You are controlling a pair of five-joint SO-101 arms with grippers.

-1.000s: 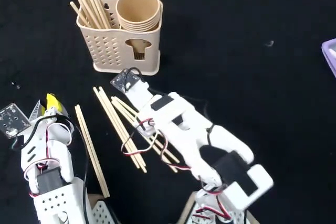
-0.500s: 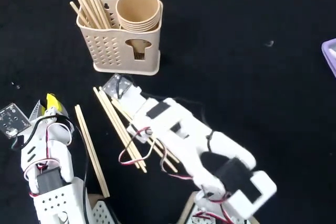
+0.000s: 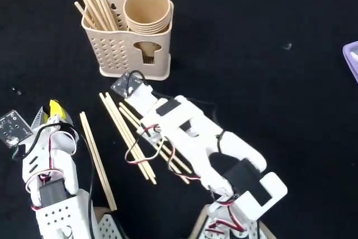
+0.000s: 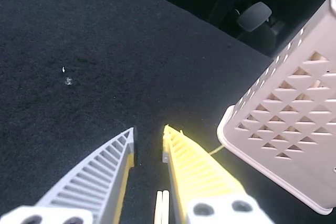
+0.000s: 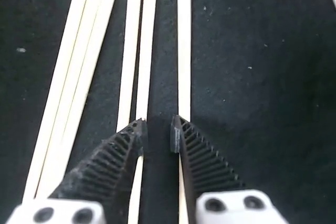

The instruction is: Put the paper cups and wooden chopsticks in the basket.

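Black felt tabletop (image 3: 263, 99), dark room

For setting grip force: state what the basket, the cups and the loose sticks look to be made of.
Basket: cream moulded plastic, semi-matte; even rows of holes in the wall. Cups: tan paper, matte; thin rolled rims nested in a stack. Sticks: probably bare pale wood or bamboo, matte; grain too fine to tell.

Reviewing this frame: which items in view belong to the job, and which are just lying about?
Part of the job:
basket
paper cups, stacked in the basket
chopsticks in the basket
loose chopsticks on the table by the right arm
chopstick pair beside the left arm

Lying about:
purple object at the table's right side
black cloth
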